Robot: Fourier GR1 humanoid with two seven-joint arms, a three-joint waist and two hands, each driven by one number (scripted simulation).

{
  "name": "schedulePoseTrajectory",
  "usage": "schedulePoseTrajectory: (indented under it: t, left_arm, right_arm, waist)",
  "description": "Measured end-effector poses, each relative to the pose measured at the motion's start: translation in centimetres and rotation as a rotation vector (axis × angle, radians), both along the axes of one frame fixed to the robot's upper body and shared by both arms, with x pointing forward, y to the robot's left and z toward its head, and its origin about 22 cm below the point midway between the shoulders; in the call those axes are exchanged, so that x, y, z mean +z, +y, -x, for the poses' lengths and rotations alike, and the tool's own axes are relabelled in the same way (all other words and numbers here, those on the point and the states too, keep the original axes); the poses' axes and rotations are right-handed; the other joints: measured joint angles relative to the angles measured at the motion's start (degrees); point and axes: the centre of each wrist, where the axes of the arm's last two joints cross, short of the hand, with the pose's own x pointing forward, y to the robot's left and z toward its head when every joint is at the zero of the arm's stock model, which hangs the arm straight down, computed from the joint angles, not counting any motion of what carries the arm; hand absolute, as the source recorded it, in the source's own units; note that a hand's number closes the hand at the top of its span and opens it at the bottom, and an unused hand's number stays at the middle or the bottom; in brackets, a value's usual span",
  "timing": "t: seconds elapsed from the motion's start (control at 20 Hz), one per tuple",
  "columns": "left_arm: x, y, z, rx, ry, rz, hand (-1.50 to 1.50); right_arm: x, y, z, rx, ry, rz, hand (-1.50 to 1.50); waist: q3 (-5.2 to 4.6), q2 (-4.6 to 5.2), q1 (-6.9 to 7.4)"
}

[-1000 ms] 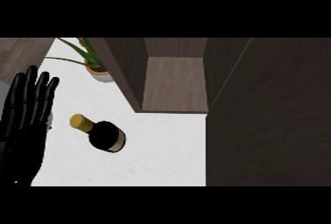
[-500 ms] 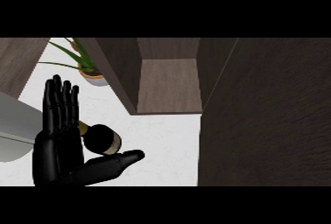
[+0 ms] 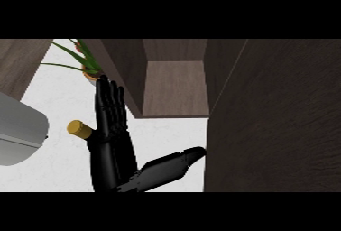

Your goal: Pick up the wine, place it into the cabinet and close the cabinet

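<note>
A black robot hand [image 3: 113, 149] rises from the lower edge of the head view over the white speckled table [image 3: 170, 140], its fingers [image 3: 110, 106] straight and close together, pointing up toward the back of the scene, and its thumb [image 3: 173, 163] spread wide to the right, so the hand is fully open and has hold of nothing. From this view alone it cannot be told for certain which of the robot's hands it is. The dark wine bottle with a gold-coloured cap [image 3: 80, 129] stands on the table just to the left of the hand; only its capped neck shows, and the rest of it is hidden behind the palm. Whether the hand touches the bottle cannot be told. Behind the fingertips stands the open dark wood cabinet [image 3: 174, 88], its bare inner shelf visible, and a large dark wooden door panel [image 3: 273, 117] fills the right side. A green leafy plant in an orange pot [image 3: 85, 67] stands at the back left, and a grey rounded appliance [image 3: 20, 131] sits at the left edge.
</note>
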Motion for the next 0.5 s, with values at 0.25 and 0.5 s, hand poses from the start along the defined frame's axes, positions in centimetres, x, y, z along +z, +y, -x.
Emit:
schedulePoseTrajectory:
  t: [0.25, 0.5]
  left_arm:
    - [1.5, -2.0, 0.2, -0.008, -0.014, 0.0, -1.5]
    - [2.3, -3.1, 0.1, 0.013, -0.016, 0.003, -1.5]
  right_arm:
    - [0.7, -0.1, 0.2, -0.001, 0.009, 0.008, -1.5]
    - [1.5, 0.8, 0.1, 0.008, 0.027, 0.003, -1.5]
  waist:
    - [0.01, -0.05, 0.3]
    - [0.01, -0.11, 0.46]
